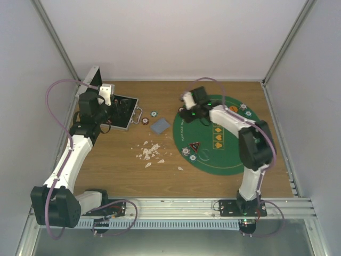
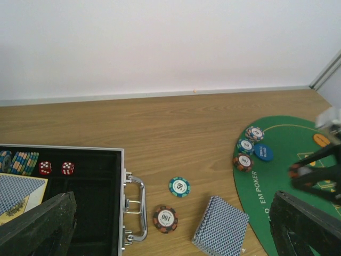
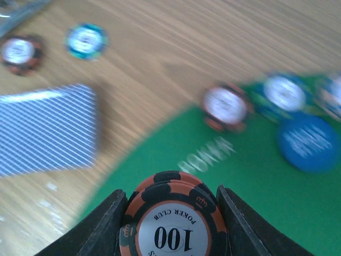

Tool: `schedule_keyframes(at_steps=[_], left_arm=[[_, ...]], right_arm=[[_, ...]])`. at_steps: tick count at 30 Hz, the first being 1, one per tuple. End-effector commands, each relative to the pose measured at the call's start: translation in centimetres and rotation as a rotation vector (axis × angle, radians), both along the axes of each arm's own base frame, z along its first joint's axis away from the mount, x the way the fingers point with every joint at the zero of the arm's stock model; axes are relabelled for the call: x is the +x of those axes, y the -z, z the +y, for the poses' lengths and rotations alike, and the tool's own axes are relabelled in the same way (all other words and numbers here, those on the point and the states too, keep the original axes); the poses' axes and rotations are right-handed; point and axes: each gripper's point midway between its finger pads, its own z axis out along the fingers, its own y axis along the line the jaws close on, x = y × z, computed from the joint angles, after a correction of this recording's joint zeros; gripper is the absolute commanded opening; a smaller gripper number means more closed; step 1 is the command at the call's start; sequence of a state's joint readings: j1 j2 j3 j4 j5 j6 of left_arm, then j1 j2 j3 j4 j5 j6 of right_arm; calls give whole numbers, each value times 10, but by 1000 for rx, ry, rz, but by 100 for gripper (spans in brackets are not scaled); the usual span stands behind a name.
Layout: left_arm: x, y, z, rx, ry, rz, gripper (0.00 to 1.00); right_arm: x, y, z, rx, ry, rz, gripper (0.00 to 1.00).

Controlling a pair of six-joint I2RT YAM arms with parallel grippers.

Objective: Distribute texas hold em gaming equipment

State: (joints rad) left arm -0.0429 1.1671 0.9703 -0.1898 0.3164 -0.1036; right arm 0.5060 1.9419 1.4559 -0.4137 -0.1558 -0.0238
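Note:
My right gripper (image 3: 171, 213) is shut on two stacked orange-black "100" poker chips (image 3: 176, 226), low over the near-left edge of the green poker mat (image 1: 224, 154). On the mat ahead lie another orange-black chip (image 3: 226, 106), a teal chip (image 3: 285, 93) and a blue button (image 3: 309, 141). On the wood lie the card deck (image 2: 221, 226), a teal "50" chip (image 2: 179, 186) and a "100" chip (image 2: 165, 218). My left gripper (image 2: 170, 232) hangs open and holds nothing, above the open case. A red-black triangular token (image 1: 194, 146) lies on the mat.
The open metal case (image 2: 121, 197) at the left holds chips (image 2: 18, 161), two red dice (image 2: 45, 167) and cards (image 2: 16, 192). White scraps (image 1: 149, 152) litter the wood near the middle. An orange button (image 1: 234, 109) sits at the mat's far side.

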Motion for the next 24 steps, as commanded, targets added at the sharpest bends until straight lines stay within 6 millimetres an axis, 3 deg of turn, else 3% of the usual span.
schedule_keyframes(at_steps=[1, 4, 11, 17, 24], left_arm=[[4, -14, 4, -1, -12, -59, 99], [3, -15, 5, 7, -20, -64, 99], [5, -11, 6, 11, -26, -52, 99], [7, -7, 6, 11, -24, -41, 99], [8, -5, 5, 8, -20, -35, 99]], right_arm=[[7, -12, -93, -5, 197, -30, 42], [2, -7, -159, -14, 326, -7, 42], [2, 1, -280, 4, 638, 15, 42], [-5, 15, -339, 64, 791, 46, 41], [-15, 33, -382, 85, 925, 76, 42]])
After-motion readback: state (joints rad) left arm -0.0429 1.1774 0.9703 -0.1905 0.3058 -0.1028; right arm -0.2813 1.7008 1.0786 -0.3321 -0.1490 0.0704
